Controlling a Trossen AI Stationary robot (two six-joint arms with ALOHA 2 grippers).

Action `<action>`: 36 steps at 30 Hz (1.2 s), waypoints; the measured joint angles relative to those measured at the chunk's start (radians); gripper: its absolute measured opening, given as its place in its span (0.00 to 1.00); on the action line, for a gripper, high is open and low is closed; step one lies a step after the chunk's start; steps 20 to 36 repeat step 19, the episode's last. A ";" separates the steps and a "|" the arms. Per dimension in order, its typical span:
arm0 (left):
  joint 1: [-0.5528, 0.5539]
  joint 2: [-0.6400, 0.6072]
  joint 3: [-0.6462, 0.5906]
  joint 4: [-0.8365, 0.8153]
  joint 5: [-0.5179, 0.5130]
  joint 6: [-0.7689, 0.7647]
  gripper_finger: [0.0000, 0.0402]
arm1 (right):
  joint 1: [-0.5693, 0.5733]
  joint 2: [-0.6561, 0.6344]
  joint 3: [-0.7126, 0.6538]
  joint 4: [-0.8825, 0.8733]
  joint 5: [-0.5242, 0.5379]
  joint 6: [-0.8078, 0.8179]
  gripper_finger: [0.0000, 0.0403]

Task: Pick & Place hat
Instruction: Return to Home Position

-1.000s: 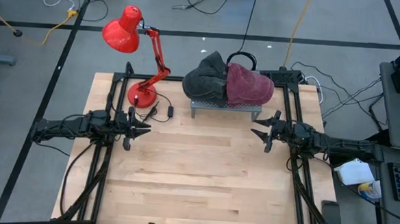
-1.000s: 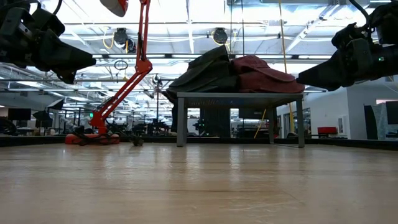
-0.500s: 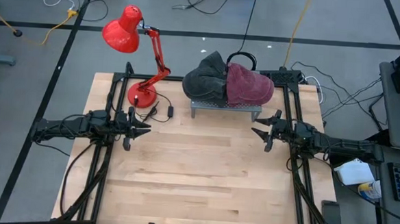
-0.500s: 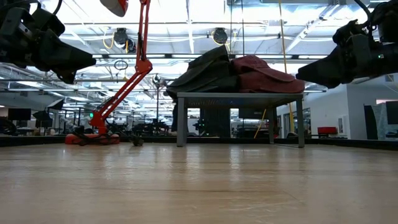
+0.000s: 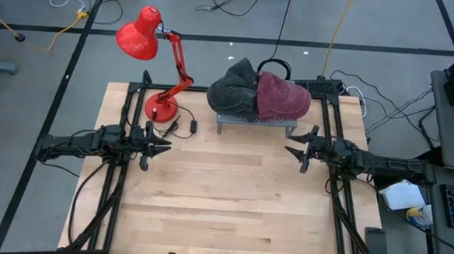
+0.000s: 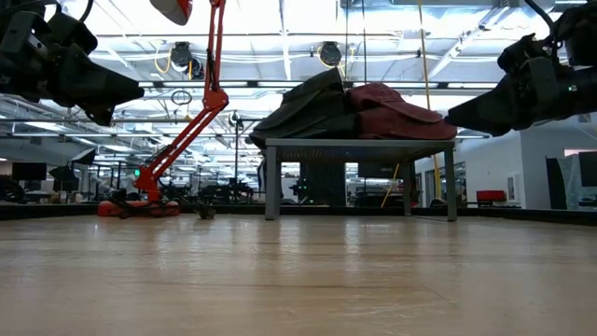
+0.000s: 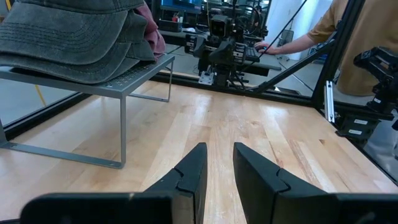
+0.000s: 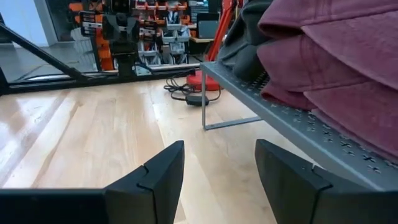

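High view first: both arms lie stretched over the wooden table [image 5: 230, 213], facing each other across its middle, and neither holds anything. The left gripper [image 5: 162, 145] hangs near the left edge, just in front of the base of the red lamp [image 5: 142, 37]. Its wrist view shows the fingers [image 7: 191, 169] parted by only a narrow gap. The right gripper [image 5: 292, 153] sits opposite, near the right front corner of the grey metal shelf [image 5: 252, 122], with its own fingers about half open. On that shelf, at the table's far side, rest the caps: a pile of dark caps [image 5: 233, 88] on the left, touching the maroon caps [image 5: 283, 97] on the right. Seen from the low view, both grippers hover well above the tabletop. A person [image 7: 364, 37] in a mustard shirt stands beyond the table.
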 joint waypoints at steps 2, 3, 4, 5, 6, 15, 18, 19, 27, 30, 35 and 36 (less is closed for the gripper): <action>0.000 0.000 0.000 0.000 0.000 0.000 0.20 | 0.000 0.004 0.000 -0.006 -0.002 0.000 0.48; 0.000 0.000 0.000 0.000 0.000 0.000 0.20 | 0.000 0.010 0.000 -0.007 -0.001 0.000 0.48; 0.000 0.000 0.000 0.000 0.000 0.000 0.20 | 0.000 0.015 0.000 -0.010 -0.002 0.000 0.48; 0.000 0.000 0.000 0.000 0.000 0.000 0.20 | 0.000 0.018 0.000 -0.010 -0.002 0.000 0.48; 0.000 0.000 0.000 0.000 0.000 0.000 0.20 | 0.000 0.020 0.000 -0.010 -0.002 0.000 0.48; 0.000 0.000 0.000 0.000 0.000 0.000 0.20 | 0.000 0.043 0.000 -0.017 -0.002 0.000 0.48; 0.000 0.000 0.000 0.000 0.000 0.000 0.20 | 0.000 0.050 0.000 -0.017 -0.002 0.000 0.48; 0.000 0.000 0.000 0.000 0.000 0.000 0.20 | 0.000 0.051 0.000 -0.018 -0.002 0.000 0.48; 0.000 0.000 0.000 0.000 0.000 0.000 0.20 | 0.000 0.051 0.000 -0.018 -0.002 0.000 0.48; 0.000 0.000 0.000 0.000 0.000 0.000 0.20 | 0.000 0.051 0.000 -0.018 -0.002 0.000 0.48; 0.000 0.000 0.000 0.000 0.000 0.000 0.20 | 0.000 0.051 0.000 -0.018 -0.002 0.000 0.48; 0.000 0.000 0.000 0.000 0.000 0.000 0.20 | 0.000 0.051 0.000 -0.018 -0.002 0.000 0.48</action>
